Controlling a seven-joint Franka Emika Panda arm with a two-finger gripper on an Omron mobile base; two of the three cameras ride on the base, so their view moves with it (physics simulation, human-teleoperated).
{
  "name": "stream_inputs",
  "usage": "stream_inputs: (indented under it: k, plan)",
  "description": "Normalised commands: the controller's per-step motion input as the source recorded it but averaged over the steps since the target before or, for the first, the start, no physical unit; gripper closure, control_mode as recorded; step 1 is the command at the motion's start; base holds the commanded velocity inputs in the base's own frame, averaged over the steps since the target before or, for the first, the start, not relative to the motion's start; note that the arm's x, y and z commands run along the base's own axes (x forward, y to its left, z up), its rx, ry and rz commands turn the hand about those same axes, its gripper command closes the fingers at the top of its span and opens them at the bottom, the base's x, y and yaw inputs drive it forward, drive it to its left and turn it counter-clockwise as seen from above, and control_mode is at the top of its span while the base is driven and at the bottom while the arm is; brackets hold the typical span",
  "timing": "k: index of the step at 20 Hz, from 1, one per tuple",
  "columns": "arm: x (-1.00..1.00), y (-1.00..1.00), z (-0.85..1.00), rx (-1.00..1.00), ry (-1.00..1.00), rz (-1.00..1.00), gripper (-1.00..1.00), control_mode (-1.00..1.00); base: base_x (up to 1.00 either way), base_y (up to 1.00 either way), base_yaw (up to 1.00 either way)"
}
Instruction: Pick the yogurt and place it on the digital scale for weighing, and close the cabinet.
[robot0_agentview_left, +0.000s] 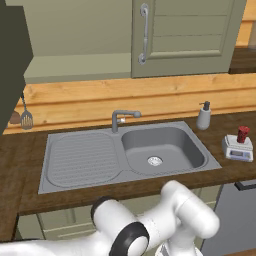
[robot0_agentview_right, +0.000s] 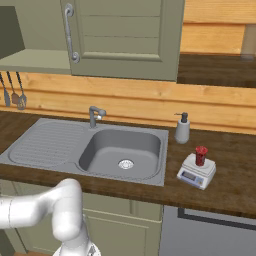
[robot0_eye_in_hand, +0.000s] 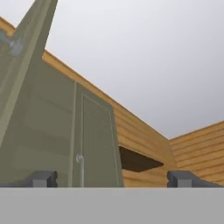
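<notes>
From the left we see utensils (robot0_agentview_right: 15, 92) hanging on the wood wall, then the open side of the cabinet (robot0_agentview_left: 75, 35), its shelf bare. Its right door (robot0_agentview_right: 125, 40) stands shut, with a bar handle (robot0_agentview_left: 144, 34). Below lies the sink (robot0_agentview_left: 75, 160) with its faucet (robot0_agentview_left: 122, 117). Further right on the desk (robot0_agentview_right: 235, 185) stands the soap bottle (robot0_agentview_right: 182, 129), then the scale (robot0_agentview_right: 196, 171) with the yogurt (robot0_agentview_right: 201, 155) upright on its plate. In the hand view our hand (robot0_eye_in_hand: 111, 179) is open and empty, pointing up at the cabinet.
</notes>
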Motion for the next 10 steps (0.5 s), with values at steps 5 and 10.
stream_inputs:
  k: [5,10]
  plan:
    - [0.47,0.89,0.24,0.0,0.14,0.0,-1.0,-1.0,0.0,0.0,0.0]
    - [0.87,0.76,0.23,0.0,0.26,-0.06,-1.0,-1.0,0.0,0.0,0.0]
